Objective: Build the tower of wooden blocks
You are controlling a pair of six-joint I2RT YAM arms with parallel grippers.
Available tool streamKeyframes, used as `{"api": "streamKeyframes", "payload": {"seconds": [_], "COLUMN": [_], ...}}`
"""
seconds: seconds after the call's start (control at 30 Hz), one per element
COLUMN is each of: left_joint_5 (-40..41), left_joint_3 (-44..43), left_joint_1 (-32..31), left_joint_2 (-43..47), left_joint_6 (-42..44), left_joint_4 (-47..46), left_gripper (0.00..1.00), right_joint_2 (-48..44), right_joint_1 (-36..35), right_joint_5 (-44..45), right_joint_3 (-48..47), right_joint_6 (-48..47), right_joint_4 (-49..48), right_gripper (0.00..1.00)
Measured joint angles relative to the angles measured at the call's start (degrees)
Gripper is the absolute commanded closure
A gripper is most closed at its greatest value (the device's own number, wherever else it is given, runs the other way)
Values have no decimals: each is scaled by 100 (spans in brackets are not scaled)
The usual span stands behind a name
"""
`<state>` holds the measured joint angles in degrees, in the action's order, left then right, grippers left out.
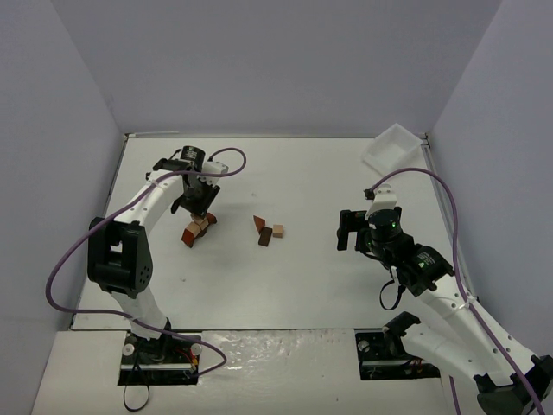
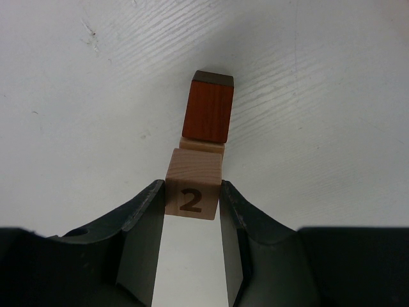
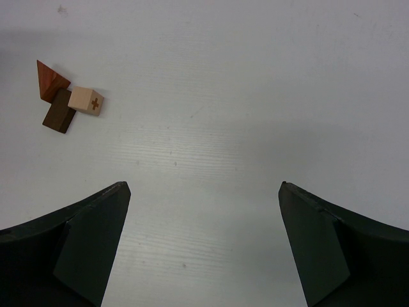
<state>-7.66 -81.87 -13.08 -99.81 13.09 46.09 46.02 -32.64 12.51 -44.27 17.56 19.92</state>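
The left gripper [image 2: 192, 189] squeezes a pale cube [image 2: 192, 174] with a 2 on it, right up against the little tower [image 2: 206, 131] (a red-brown block [image 2: 209, 114] and a tan block [image 2: 202, 145]) on the left side of the table [image 1: 302, 285]. The right gripper [image 3: 204, 192] is wide open, holding nothing. Three loose blocks [image 3: 67, 102] sit touching near the middle.

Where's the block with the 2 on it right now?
In the left wrist view, the number 2 cube is gripped by the left hand at the left of the table, with a tan block and a red-brown block just beyond it.
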Motion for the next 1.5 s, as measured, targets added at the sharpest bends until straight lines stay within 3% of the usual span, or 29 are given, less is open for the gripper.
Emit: {"api": "streamKeyframes", "payload": {"seconds": [1.5], "left_joint_5": [68], "left_joint_3": [0], "left_joint_1": [-81], "left_joint_2": [-59], "left_joint_6": [23], "left_joint_4": [39], "left_gripper": [98], "right_joint_2": [0], "right_joint_1": [0], "right_joint_5": [-5], "right_joint_3": [0], "right_joint_6": [0], "right_joint_4": [0], "right_gripper": [0]}}
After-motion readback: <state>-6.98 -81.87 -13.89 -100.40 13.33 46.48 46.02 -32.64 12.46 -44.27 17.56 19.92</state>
